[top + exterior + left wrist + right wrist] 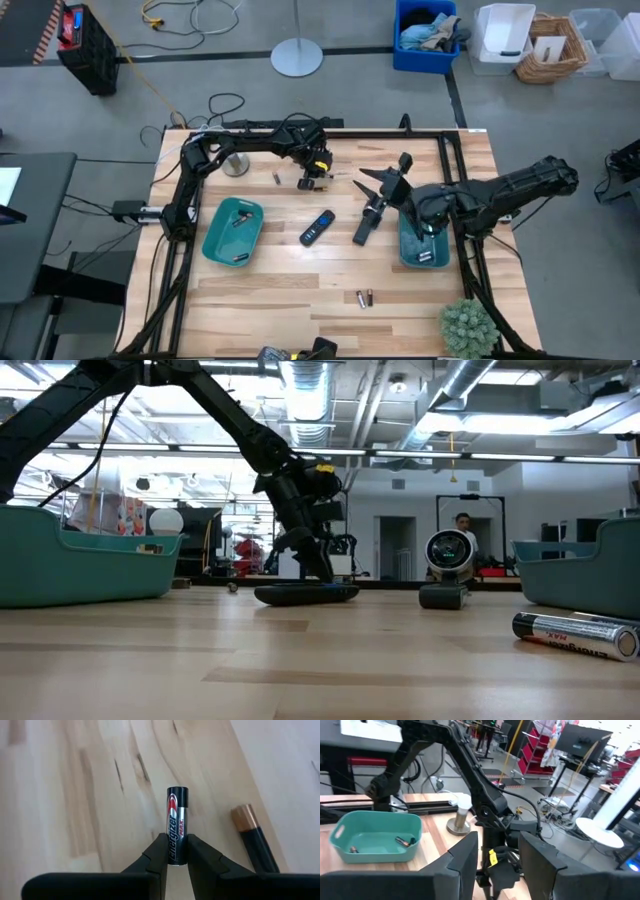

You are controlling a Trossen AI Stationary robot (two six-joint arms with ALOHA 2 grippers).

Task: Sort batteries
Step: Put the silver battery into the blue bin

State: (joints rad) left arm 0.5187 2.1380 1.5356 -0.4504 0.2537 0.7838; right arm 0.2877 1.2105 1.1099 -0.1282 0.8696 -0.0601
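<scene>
My left gripper point(313, 180) is down at the far middle of the table, shut on a silver-and-black battery point(176, 815). A copper-topped battery point(252, 842) lies on the wood close beside it, and another battery point(276, 178) lies to its left. Two batteries point(363, 297) lie side by side near the near edge; one of them shows as a battery point(575, 635) in the low view. The left teal tray point(213, 237) holds a few batteries point(405, 840). My right gripper point(495, 855) is partly open and hovers just left of the right teal tray point(410, 258). My left gripper pinches the silver-and-black battery between its two fingers point(156, 854), at the end nearest the gripper point(176, 857). The fingers lie along the battery, and most of its length sticks out past their tips. It comes down from above point(312, 565). Whether the battery rests on the wood, I cannot tell.
A flat black remote point(317, 228) and a black flashlight point(366, 224) lie mid-table between the trays. Part of my right gripper shows behind the flashlight. A silver round base point(236, 165) stands at the far left, a green plant point(467, 325) at the near right corner.
</scene>
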